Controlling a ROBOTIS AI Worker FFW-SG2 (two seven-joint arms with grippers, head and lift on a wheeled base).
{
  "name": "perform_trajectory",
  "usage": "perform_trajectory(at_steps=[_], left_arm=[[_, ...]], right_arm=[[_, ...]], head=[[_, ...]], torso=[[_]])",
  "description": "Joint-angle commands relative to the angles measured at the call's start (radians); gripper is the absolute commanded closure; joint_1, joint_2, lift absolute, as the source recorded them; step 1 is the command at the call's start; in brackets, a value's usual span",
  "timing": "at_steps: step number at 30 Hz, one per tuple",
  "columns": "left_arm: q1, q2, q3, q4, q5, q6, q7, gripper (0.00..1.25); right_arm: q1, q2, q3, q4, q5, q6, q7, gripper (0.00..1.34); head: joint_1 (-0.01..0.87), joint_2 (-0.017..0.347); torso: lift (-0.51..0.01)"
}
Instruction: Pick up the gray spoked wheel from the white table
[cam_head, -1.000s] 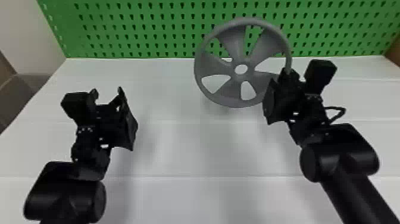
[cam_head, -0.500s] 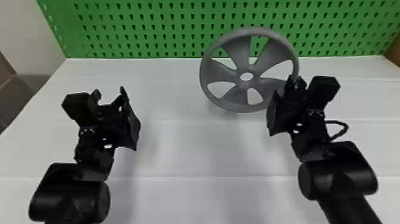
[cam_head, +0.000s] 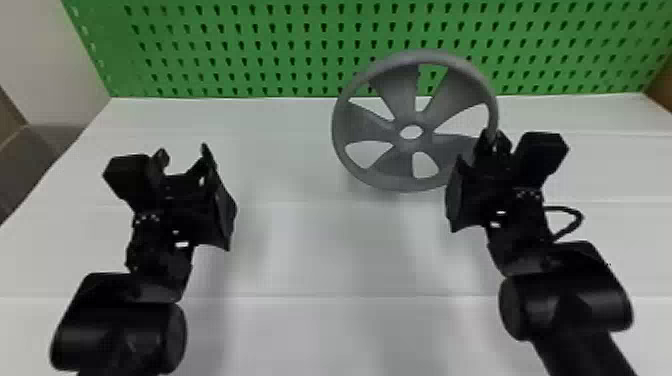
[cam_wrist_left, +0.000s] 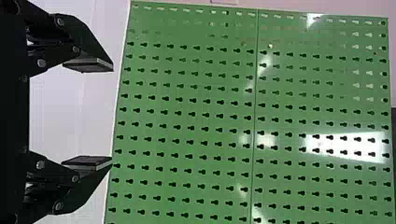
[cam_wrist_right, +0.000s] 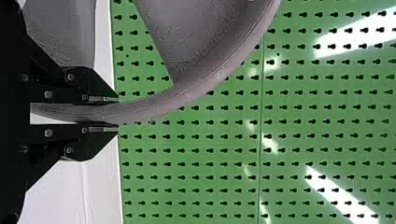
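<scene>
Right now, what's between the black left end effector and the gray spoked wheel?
In the head view, just white table lies between the left end effector and the wheel.

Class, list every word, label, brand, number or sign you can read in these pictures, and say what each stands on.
There are none to read.
Gray spoked wheel: no legible text.
White table: no legible text.
Green pegboard: rows of dark holes, no legible text.

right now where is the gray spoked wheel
In the head view the gray spoked wheel is right of centre, before the green pegboard, its rim clamped in the right end effector.
</scene>
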Motion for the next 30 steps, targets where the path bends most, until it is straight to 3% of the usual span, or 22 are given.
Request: perform_trajectory(at_steps=[1, 30], left_arm=[[-0.002, -0.006, 0.006, 0.0, -0.004, 0.0, 0.0, 0.53], [-0.005, -0.009, 0.0, 0.0, -0.027, 0.002, 0.0, 0.52]], right_arm=[[-0.002, 0.003, 0.004, -0.002, -0.007, 0.014, 0.006, 1.18], [0.011, -0.005, 0.004, -0.039, -0.01, 0.043, 0.027, 1.18]], head=[[0.779, 0.069], [0.779, 0.069]], torso=[[-0.08], [-0.08]])
